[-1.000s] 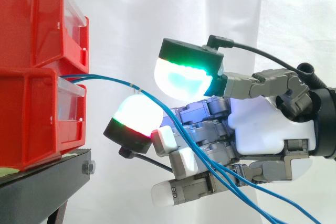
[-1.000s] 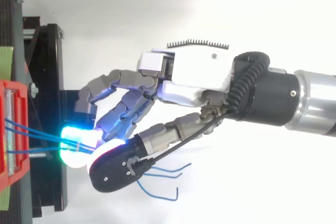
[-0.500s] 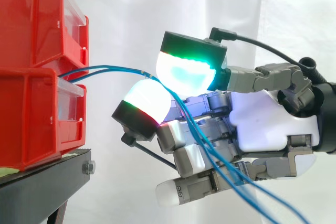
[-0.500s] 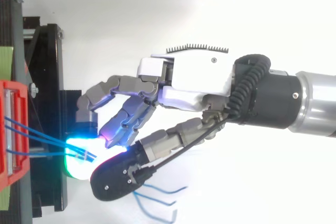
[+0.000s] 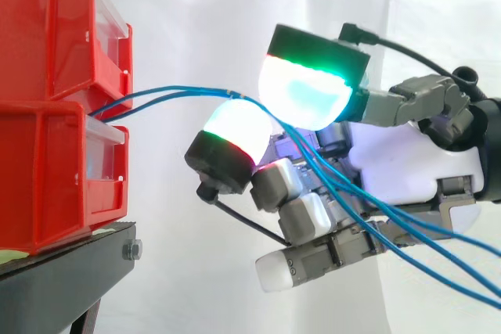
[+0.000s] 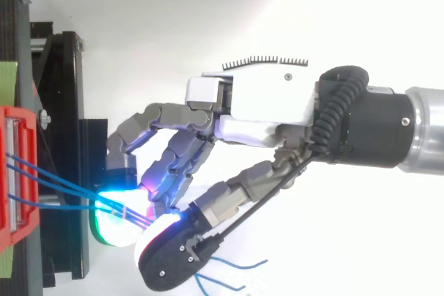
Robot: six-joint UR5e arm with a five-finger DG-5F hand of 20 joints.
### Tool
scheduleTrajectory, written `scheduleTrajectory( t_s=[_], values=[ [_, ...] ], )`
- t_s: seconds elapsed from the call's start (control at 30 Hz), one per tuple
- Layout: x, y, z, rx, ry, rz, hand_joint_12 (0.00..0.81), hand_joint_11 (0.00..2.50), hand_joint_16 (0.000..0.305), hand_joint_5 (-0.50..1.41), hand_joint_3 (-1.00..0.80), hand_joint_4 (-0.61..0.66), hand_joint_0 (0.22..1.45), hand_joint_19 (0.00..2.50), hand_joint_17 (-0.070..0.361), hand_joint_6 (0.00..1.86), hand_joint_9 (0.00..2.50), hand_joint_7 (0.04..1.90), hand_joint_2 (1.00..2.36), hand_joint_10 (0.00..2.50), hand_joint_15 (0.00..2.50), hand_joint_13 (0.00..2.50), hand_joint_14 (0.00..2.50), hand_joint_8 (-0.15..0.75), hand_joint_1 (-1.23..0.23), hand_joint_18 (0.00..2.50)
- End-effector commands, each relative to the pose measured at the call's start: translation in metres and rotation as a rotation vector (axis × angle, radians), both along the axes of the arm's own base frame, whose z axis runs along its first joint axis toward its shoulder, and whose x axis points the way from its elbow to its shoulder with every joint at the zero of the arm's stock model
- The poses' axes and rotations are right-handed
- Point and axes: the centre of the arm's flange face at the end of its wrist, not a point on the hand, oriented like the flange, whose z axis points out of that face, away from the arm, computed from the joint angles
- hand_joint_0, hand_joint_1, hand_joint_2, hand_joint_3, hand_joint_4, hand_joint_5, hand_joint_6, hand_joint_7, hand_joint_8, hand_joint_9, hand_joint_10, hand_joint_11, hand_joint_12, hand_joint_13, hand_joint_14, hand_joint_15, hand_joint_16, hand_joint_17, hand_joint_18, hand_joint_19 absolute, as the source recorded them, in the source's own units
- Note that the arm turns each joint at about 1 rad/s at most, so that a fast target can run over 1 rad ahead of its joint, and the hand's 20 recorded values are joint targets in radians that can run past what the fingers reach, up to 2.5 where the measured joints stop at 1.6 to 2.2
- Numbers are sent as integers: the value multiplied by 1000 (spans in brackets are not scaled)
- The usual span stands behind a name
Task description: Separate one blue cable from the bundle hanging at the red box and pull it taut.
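Nearest the side camera: the blue cables (image 5: pixel 172 94) are trailing across the front of the hand (image 5: pixel 399 170) and sloping away toward 4 o'clock, out past the right edge. From above, their loose ends (image 6: pixel 232 272) are curling free at the hand's 6 o'clock.

Next back, the pinch. The hand is closing two glowing pads (image 5: pixel 301 95) on the cables: a green-and-cyan one is pressing from 1 o'clock, and a white one with a red rim is meeting it from 7 o'clock. The strands are passing right between them. Several are entering the pinch together. I am counting three from above, though where they cross the glow it is hard to tell whether every one is actually clamped. The other fingers (image 5: pixel 301 220) are curling loosely below the pinch, with the cables draping across their front.

Cable run: in the side view the long axis is lying roughly 9 to 3 o'clock. The cables are leaving the gap between the two stacked red bins (image 5: pixel 47 60) and arching slightly upward before reaching the pads. In the top view the cables (image 6: pixel 52 181) are spreading out of the bins and converging toward 4 o'clock into the pinch, running straight there. The held stretch is sitting at the fingertip end of the hand, at 9 o'clock from the palm.

Further back: the bins are resting on the black stand (image 5: pixel 70 271), near the pads and well apart from the palm.

Farthest: the white curtain (image 5: pixel 196 5) is hanging behind everything.
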Motion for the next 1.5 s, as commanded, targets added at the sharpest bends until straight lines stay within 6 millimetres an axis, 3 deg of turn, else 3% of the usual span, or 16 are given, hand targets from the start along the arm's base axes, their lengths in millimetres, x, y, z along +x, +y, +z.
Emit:
scheduleTrajectory(
  t_s=[0.0,0.3,0.47,0.73,0.87,1.1,1.27,1.47],
  values=[
    [-2,-2,5,1,5,-2,288,997,20,-200,-500,124,682,223,46,938,940,1081,1000,15,705,1066,25,288,-885,783],
    [-3,-5,6,-3,6,-8,309,1014,24,-195,-500,152,538,253,53,910,967,1052,1000,16,713,1074,22,303,-785,779],
    [-3,-5,6,-3,4,-10,305,1023,22,-189,-500,146,592,274,50,878,976,1022,1000,17,715,1066,22,294,-688,766],
    [-3,-5,6,0,4,-10,303,1009,23,-204,-314,2,702,267,51,891,954,1137,1014,19,703,1054,24,283,-850,770],
    [-3,-5,4,0,5,-8,299,1008,22,-215,-269,-11,748,275,51,903,951,1199,1018,16,699,1047,24,274,-889,771],
    [-3,-4,4,0,5,-7,291,1214,21,-208,-462,4,792,275,48,905,1035,1084,1003,12,762,1091,25,271,-895,792],
    [-3,-2,3,17,4,-7,296,1387,20,-207,-481,8,787,285,46,896,1118,1120,1002,8,915,1160,27,264,-896,804],
    [-3,-2,2,33,5,-9,286,1420,20,-207,-490,4,786,300,45,893,1121,1125,1000,6,1180,1236,26,265,-894,808]
  ],
)
